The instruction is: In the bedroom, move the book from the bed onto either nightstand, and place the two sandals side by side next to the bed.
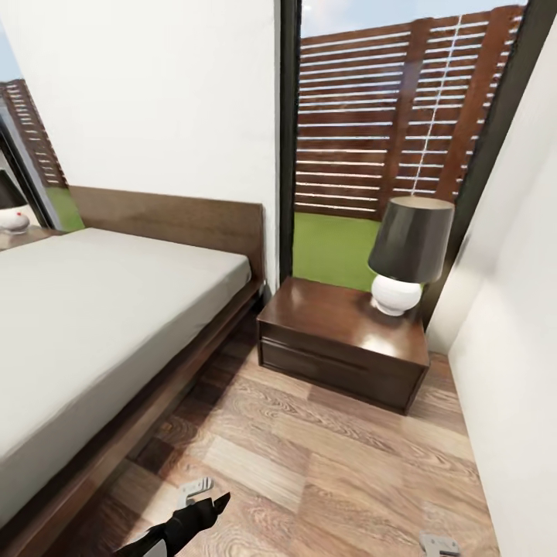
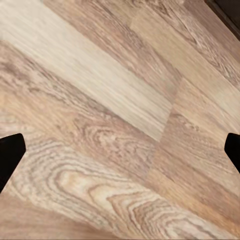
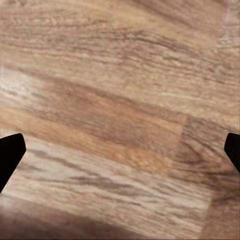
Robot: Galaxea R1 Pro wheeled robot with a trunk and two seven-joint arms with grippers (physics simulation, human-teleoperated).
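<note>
The bed [image 1: 93, 309], with a pale grey mattress and a dark wooden frame, takes up the left of the head view, and its mattress is bare where it shows. A dark brown nightstand [image 1: 340, 344] with two drawer fronts stands against the wall right of the headboard. The book and the sandals are out of view. My left gripper [image 2: 120, 155] is open over bare wood floor, its black fingertips [image 2: 10, 155] far apart. My right gripper [image 3: 120, 155] is open over floor planks too, holding nothing.
A lamp [image 1: 406, 255] with a dark shade and white round base stands on the nightstand's right half. A tall dark-framed glass door [image 1: 288, 139] is behind it, and a white wall [image 1: 510, 325] closes the right side. A second lamp [image 1: 11, 216] stands beyond the bed's far side.
</note>
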